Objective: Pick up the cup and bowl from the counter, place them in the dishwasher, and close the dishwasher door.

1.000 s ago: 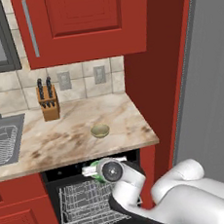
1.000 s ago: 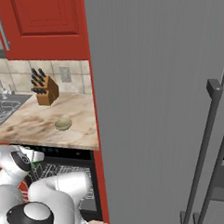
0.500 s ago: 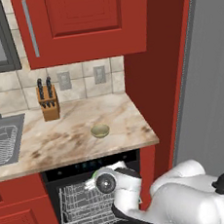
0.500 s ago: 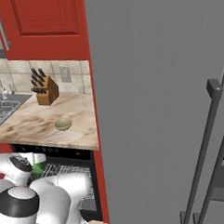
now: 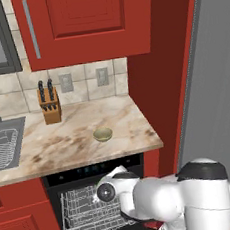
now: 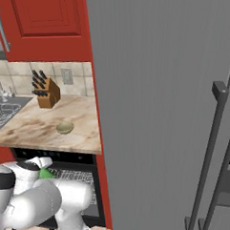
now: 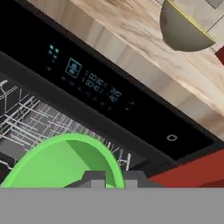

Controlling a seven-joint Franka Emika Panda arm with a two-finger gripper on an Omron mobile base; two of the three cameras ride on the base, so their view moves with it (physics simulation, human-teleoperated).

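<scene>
We have the cup (image 7: 61, 162) in hand: its green rim sits right at the base of the hand view, with the jaws closing around it as far as we can tell from the dark finger parts against its wall. A sliver of the same green shows beside the white wrist in the right base view (image 6: 45, 173), in front of the dishwasher (image 5: 95, 199) opening. Taking the dishwasher as our reference, the cup hangs just below its dark control strip (image 7: 109, 94) and above the front of the wire rack (image 5: 90, 215), not yet resting in it.

The gripper (image 7: 107, 181) is low in front of the opening, with the arm bent down from the base.

Above the dishwasher, the bowl (image 5: 103, 134) sits untouched on the desk (image 5: 64, 142), near the front edge and roughly over the right half of the appliance. Farther back and to the left stands a knife block (image 5: 49, 105) against the tiled wall, and left of that is the sink (image 5: 4, 143).

We judge the task to be less than halfway done: the cup needs lowering into the rack and releasing, then the bowl must be fetched and loaded, and finally the door, which we cannot make out here, must be shut.
</scene>
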